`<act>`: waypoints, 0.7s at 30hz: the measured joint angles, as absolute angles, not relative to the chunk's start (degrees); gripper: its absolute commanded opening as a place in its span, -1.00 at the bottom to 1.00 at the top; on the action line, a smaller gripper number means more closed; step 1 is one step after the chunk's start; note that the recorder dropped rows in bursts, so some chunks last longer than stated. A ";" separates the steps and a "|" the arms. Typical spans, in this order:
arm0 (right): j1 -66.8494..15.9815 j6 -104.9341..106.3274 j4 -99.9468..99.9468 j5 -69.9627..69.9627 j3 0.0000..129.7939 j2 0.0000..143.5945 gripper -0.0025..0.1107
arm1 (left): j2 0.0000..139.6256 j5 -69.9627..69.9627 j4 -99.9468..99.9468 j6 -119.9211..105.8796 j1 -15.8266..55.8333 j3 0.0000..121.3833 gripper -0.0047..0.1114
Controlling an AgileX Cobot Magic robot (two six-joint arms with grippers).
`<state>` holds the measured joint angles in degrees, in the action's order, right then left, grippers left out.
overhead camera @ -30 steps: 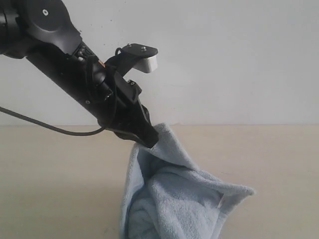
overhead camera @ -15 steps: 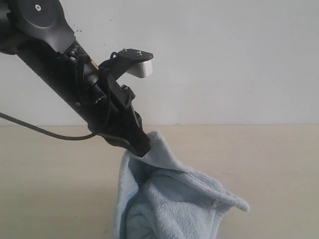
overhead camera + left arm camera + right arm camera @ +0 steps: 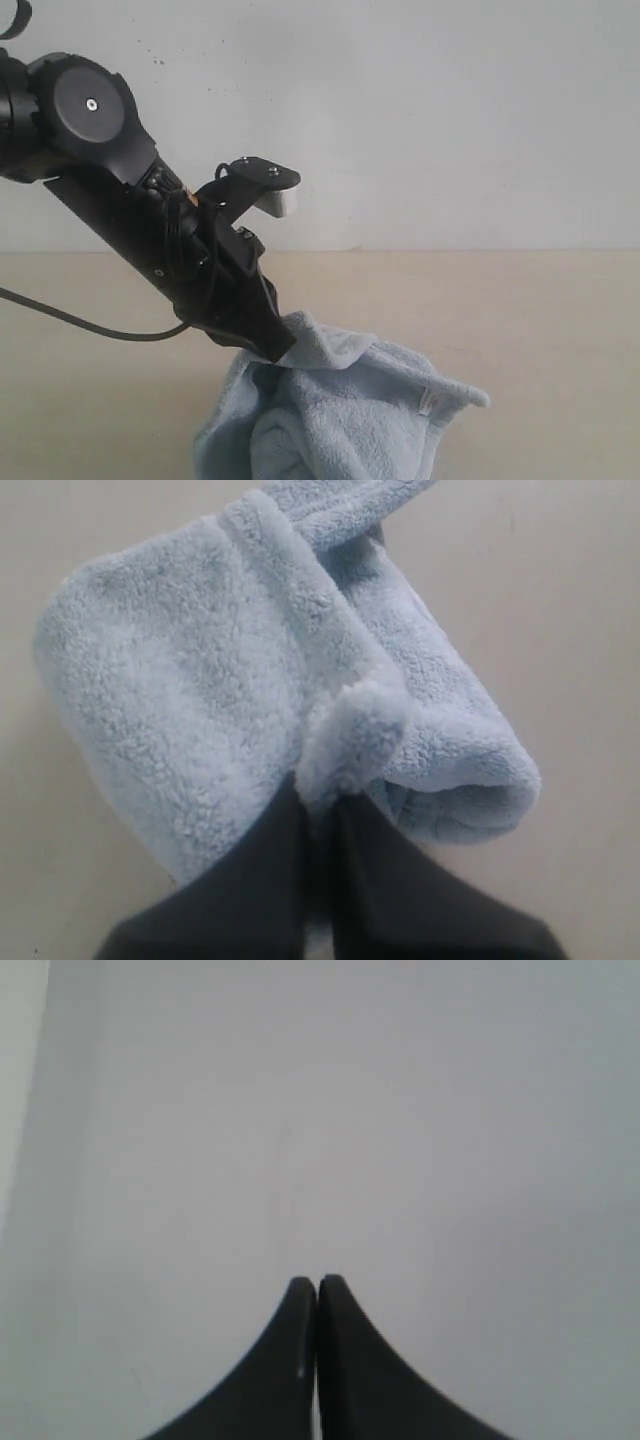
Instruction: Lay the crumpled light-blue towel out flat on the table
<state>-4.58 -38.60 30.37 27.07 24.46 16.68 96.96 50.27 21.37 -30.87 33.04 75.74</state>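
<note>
The light-blue towel (image 3: 340,415) lies bunched on the beige table (image 3: 540,310) at the bottom centre of the exterior view, its small white tag (image 3: 428,398) showing at the right fold. My left gripper (image 3: 278,350) is shut on a raised fold of the towel, holding it just above the heap. In the left wrist view the towel (image 3: 200,680) hangs in thick folds from the left gripper (image 3: 325,798), whose dark fingers pinch the cloth. My right gripper (image 3: 317,1282) is shut on nothing and faces a plain pale surface; it does not show in the exterior view.
The white speckled wall (image 3: 450,120) rises behind the table. A black cable (image 3: 90,325) trails from the left arm over the table's left side. Bare tabletop (image 3: 560,610) lies around the towel.
My left gripper has moved down and to the left with the towel fold in it. The towel's peak has sunk and the heap has spread lower and leftward.
</note>
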 measured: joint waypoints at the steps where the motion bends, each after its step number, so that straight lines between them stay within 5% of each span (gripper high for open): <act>1: -4.58 -38.29 35.92 23.68 26.11 21.15 -0.96 | 96.96 49.98 21.37 -30.87 33.04 75.33 -0.85; 9: -4.58 -38.09 43.29 4.25 33.37 60.97 -0.96 | 96.96 49.52 21.37 -30.87 33.04 74.66 -0.85; 16: -5.02 -40.02 39.74 -14.26 38.43 76.01 -0.96 | 96.96 50.45 21.37 -30.87 33.04 74.66 -0.85; 21: -13.44 -13.61 22.06 -28.14 45.63 81.98 -0.96 | 96.96 50.45 21.37 -30.87 33.04 74.66 -0.85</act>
<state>-13.44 -13.61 22.06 -28.14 45.63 81.98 96.96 50.45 21.37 -30.87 33.04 74.66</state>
